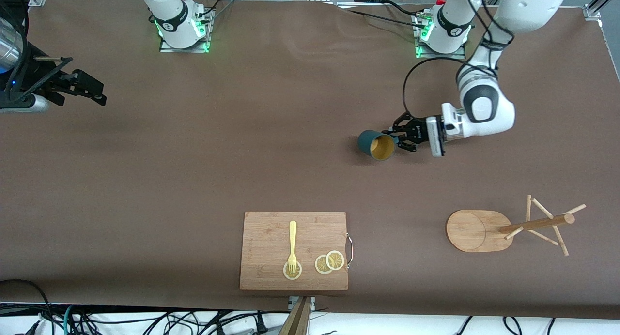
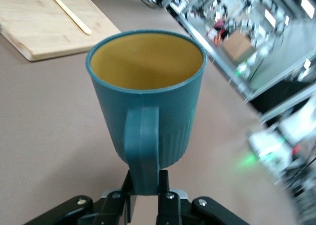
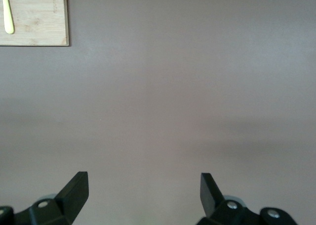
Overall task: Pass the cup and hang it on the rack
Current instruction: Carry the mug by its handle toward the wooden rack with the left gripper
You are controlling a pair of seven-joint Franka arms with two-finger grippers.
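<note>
The dark teal cup point(image 1: 375, 145) with a mustard-yellow inside is tipped on its side, its mouth turned toward the front camera, near the middle of the table toward the left arm's end. My left gripper point(image 1: 395, 137) is shut on its handle. In the left wrist view both fingers clamp the foot of the handle point(image 2: 142, 156) at the left gripper point(image 2: 144, 183), with the cup point(image 2: 148, 101) stretching away from it. The wooden rack point(image 1: 477, 231) stands nearer the front camera, toward the left arm's end. My right gripper point(image 1: 99, 95) waits open at the right arm's end, and nothing lies between its jaws in the right gripper point(image 3: 144, 185) view.
A wooden cutting board point(image 1: 294, 250) lies near the table's front edge, carrying a yellow fork point(image 1: 292, 245) and lemon slices point(image 1: 330, 262). The board point(image 2: 44, 27) also shows in the left wrist view and the board point(image 3: 37, 17) in the right wrist view. Brown cloth covers the table.
</note>
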